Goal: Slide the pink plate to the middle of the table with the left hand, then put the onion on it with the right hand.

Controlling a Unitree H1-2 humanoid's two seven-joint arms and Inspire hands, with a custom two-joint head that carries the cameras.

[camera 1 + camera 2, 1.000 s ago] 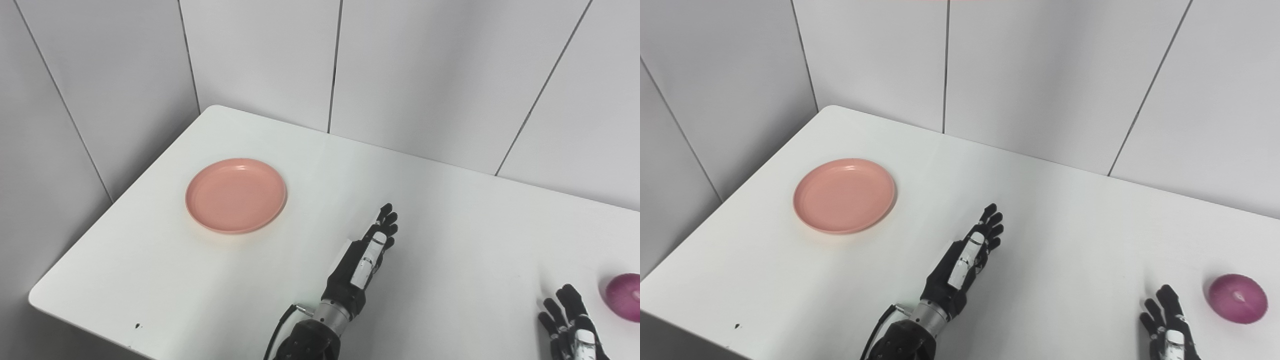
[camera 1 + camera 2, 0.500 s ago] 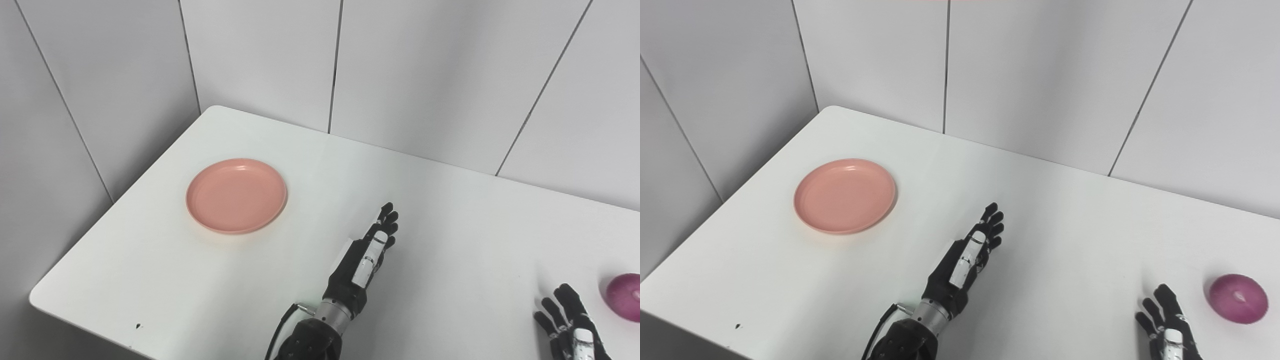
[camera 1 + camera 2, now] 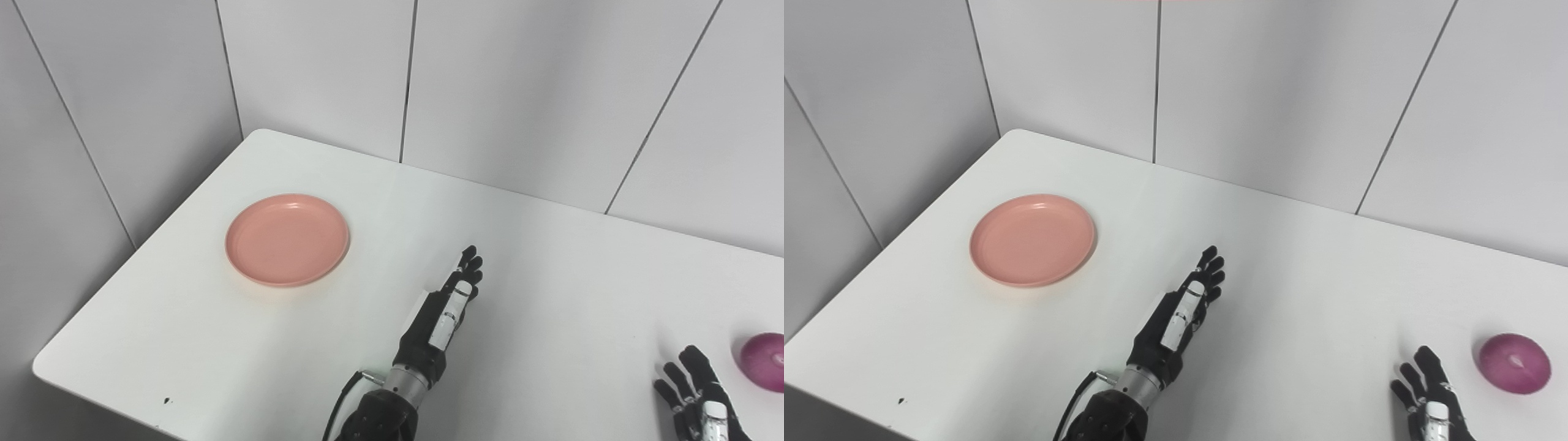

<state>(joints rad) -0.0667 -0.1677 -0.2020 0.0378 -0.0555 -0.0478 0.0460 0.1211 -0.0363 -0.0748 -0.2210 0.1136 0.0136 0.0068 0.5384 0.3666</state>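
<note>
Pink plate [image 3: 286, 239] is lying flat and empty on the left part of a white table [image 3: 551, 288], near its left edge. The onion [image 3: 1514, 363], purple and round, is sitting far on the right side, well apart from the plate. The left hand [image 3: 442, 313] is hovering over the middle of the table with its fingers stretched out straight and close together, holding nothing. The right hand [image 3: 1429, 403] is showing only partly at the bottom edge, near the onion but not touching it; its fingers are spreading apart and gripping nothing. The table has rounded corners and a small dark mark [image 3: 167, 400] near its front edge. Grey wall panels [image 3: 318, 73] with thin dark seams are standing behind it.
</note>
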